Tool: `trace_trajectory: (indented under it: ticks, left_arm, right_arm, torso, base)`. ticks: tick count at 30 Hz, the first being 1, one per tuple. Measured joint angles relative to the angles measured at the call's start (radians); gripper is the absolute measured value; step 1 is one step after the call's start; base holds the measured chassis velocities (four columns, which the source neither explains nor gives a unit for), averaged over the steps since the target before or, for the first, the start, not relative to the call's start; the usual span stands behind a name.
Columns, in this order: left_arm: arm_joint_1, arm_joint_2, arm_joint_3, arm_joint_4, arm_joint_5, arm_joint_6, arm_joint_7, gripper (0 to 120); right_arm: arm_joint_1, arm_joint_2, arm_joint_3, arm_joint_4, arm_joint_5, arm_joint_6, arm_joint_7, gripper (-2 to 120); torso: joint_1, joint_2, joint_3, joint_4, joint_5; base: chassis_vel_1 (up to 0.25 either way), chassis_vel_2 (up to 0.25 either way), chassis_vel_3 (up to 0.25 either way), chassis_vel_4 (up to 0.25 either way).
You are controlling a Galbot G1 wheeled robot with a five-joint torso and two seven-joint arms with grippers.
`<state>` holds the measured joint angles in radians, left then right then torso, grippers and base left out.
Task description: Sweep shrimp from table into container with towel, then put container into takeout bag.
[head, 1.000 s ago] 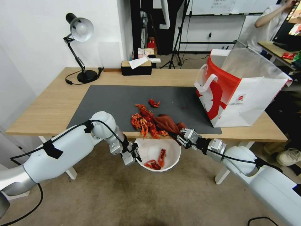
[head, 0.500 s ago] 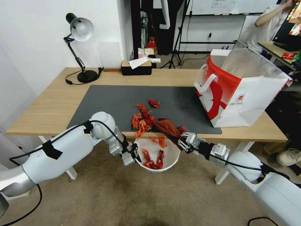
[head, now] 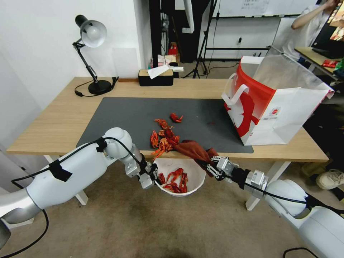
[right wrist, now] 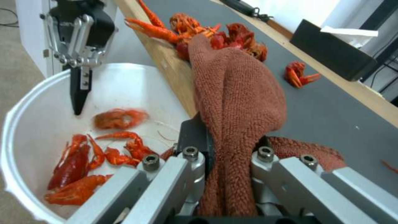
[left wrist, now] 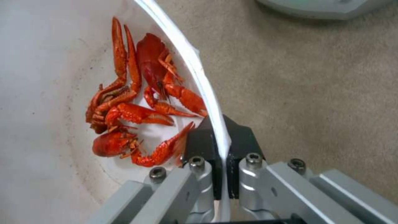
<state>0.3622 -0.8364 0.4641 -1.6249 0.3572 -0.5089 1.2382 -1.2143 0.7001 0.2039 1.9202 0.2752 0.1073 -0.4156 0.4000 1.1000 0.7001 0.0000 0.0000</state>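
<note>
The shrimp [head: 163, 138] are split: a cluster lies at the near edge of the bench [head: 53, 125], on the dark mat [head: 125, 114], with one stray [head: 175, 117] farther back, and several are seen inside the container [head: 195, 171]. The container is held below the bench edge, its rim pinched between the closed fingers of the left gripper [head: 153, 176]. The towel [head: 195, 150] is draped over the bench edge, touching the cluster, and is clamped by the right gripper [head: 215, 168] beside the container. The takeout bag [head: 276, 104] is stood open at the bench's right end, well apart from the shrimp. A desk lamp [head: 91, 53] and a tissue box [head: 156, 77] are seen along the far side.
</note>
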Motion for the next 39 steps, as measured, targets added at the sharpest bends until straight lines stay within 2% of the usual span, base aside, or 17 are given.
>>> trace_trajectory:
  ticks: [8, 16, 22, 27, 31, 33, 35, 36, 38, 39]
  left_arm:
    - [0.01, 0.007, -0.007, -0.002, 0.003, -0.003, -0.001, 0]
    - [0.023, 0.025, -0.02, -0.014, 0.004, -0.003, -0.002, 0]
    - [0.035, 0.042, -0.032, -0.019, 0.006, -0.005, -0.002, 0]
    - [0.047, 0.053, -0.034, -0.025, 0.013, -0.007, -0.002, 0]
    - [0.06, 0.064, -0.046, -0.027, 0.026, -0.016, -0.002, 0]
    - [0.061, 0.065, -0.047, -0.027, 0.026, -0.016, -0.002, 0]
    - [0.065, 0.075, -0.057, -0.027, 0.027, -0.022, -0.002, 0]
    - [0.065, 0.075, -0.057, -0.027, 0.027, -0.022, -0.002, 0]
    - [0.077, 0.089, -0.076, -0.028, 0.024, -0.026, -0.004, 0]
    - [0.077, 0.089, -0.076, -0.028, 0.024, -0.026, -0.004, 0]
  right_arm:
    - [-0.044, -0.01, 0.042, 0.042, 0.009, 0.001, -0.039, 6]
    - [-0.045, -0.001, 0.038, 0.057, 0.068, 0.001, -0.053, 6]
    - [-0.028, 0.004, 0.043, 0.086, 0.188, -0.001, -0.06, 6]
    - [0.027, 0.0, 0.043, 0.096, 0.265, -0.019, 0.005, 6]
    - [0.22, 0.012, -0.05, 0.008, 0.279, -0.034, 0.167, 6]
    - [0.238, 0.014, -0.06, -0.002, 0.279, -0.035, 0.177, 6]
    - [0.389, 0.038, -0.171, -0.094, 0.278, -0.048, 0.241, 6]
    - [0.389, 0.038, -0.171, -0.094, 0.278, -0.048, 0.241, 6]
    - [0.577, 0.082, -0.304, -0.231, 0.269, -0.058, 0.275, 6]
    - [0.577, 0.082, -0.304, -0.231, 0.269, -0.058, 0.275, 6]
  torso:
    - [0.0, 0.0, 0.0, -0.0001, -0.0001]
    - [0.0, 0.0, 0.0, 0.0, 0.0002]
    - [0.0, 0.0, 0.0, -0.0001, -0.0001]
    - [0.0, 0.0, 0.0, -0.0002, -0.0003]
    - [0.0, 0.0, 0.0, -0.0002, 0.0001]
    - [0.0, 0.0, 0.0, -0.0002, 0.0001]
    - [0.0, 0.0, 0.0, -0.0001, 0.0003]
    - [0.0, 0.0, 0.0, -0.0001, 0.0003]
    - [0.0, 0.0, 0.0, 0.0001, -0.0006]
    - [0.0, 0.0, 0.0, 0.0001, -0.0006]
  base:
    - [0.0, 0.0, 0.0, 0.0]
    - [0.0, 0.0, 0.0, 0.0]
    - [0.0, 0.0, 0.0, 0.0]
    - [0.0, 0.0, 0.0, 0.0]
    - [0.0, 0.0, 0.0, 0.0]
    - [0.0, 0.0, 0.0, 0.0]
    - [0.0, 0.0, 0.0, 0.0]
    - [0.0, 0.0, 0.0, 0.0]
    - [0.0, 0.0, 0.0, 0.0]
    - [0.0, 0.0, 0.0, 0.0]
